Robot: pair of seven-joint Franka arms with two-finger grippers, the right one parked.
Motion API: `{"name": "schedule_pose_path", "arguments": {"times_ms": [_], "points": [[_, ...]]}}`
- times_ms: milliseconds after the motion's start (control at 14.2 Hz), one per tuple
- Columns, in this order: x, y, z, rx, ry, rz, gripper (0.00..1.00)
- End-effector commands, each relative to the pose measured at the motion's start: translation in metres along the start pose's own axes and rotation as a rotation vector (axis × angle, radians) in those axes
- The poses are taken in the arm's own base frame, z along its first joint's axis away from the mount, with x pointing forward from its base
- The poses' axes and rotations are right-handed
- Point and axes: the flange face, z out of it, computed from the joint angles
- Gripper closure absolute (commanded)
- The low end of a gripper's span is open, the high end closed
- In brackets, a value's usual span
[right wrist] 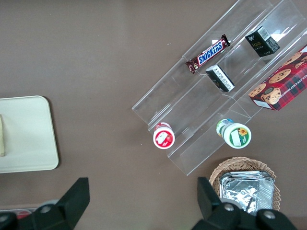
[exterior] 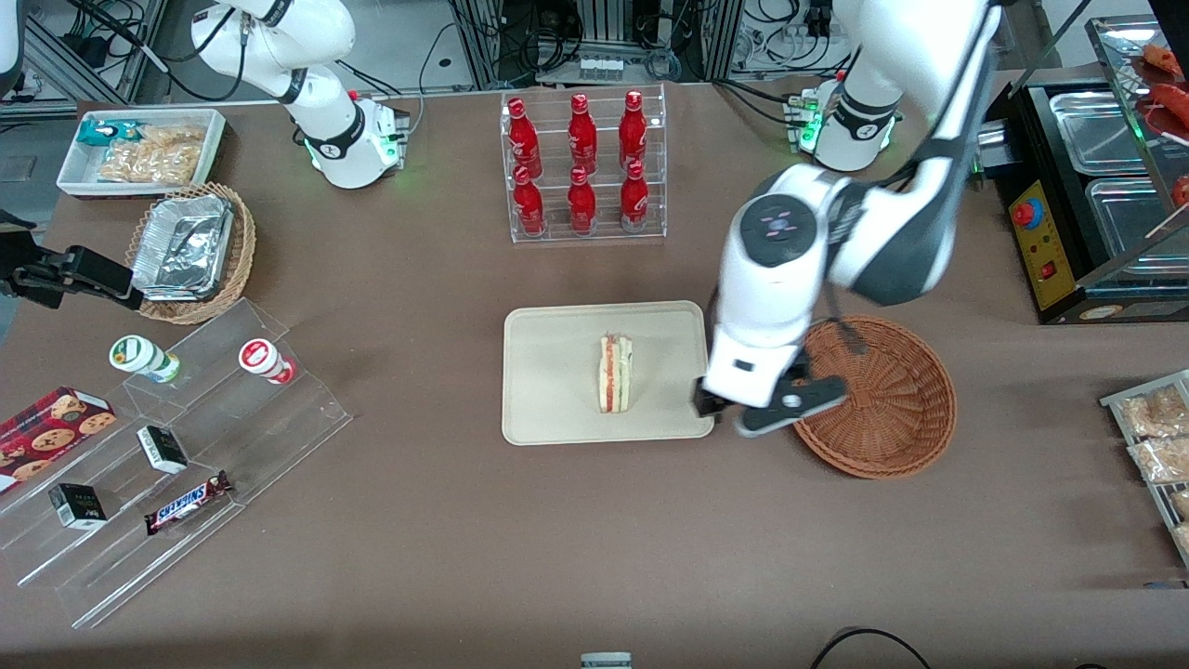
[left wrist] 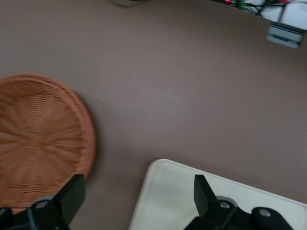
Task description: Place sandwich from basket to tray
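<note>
The sandwich (exterior: 615, 373) stands on its edge in the middle of the cream tray (exterior: 548, 372), its red, orange and green filling facing up. The round reddish-brown basket (exterior: 892, 400) sits beside the tray toward the working arm's end of the table, with nothing in it. My gripper (exterior: 743, 413) hangs high over the strip of table between tray and basket. In the left wrist view the gripper (left wrist: 138, 191) is open and holds nothing, with the basket (left wrist: 38, 139) past one finger and a tray (left wrist: 168, 201) corner under the other. The right wrist view catches the tray (right wrist: 29, 139).
A clear rack of red bottles (exterior: 583, 167) stands farther from the front camera than the tray. Toward the parked arm's end are acrylic steps with snacks (exterior: 176, 437), a tan basket of foil trays (exterior: 190, 251) and a white bin (exterior: 139, 149). A black heater (exterior: 1096, 186) stands at the working arm's end.
</note>
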Motion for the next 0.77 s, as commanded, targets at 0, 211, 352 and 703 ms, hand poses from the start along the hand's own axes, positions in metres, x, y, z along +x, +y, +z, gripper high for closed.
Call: {"name": "schedule_pose_path", "arguments": {"times_ms": [0,211,352,703], "points": [[0.017,-0.072,-0.042,-0.019,-0.111,0.065,0.00],[0.027,-0.137,-0.075,-0.034,-0.195,0.172,0.00],[0.034,-0.178,-0.094,-0.026,-0.220,0.184,0.00],[0.032,-0.251,-0.142,0.002,-0.234,0.211,0.00]]}}
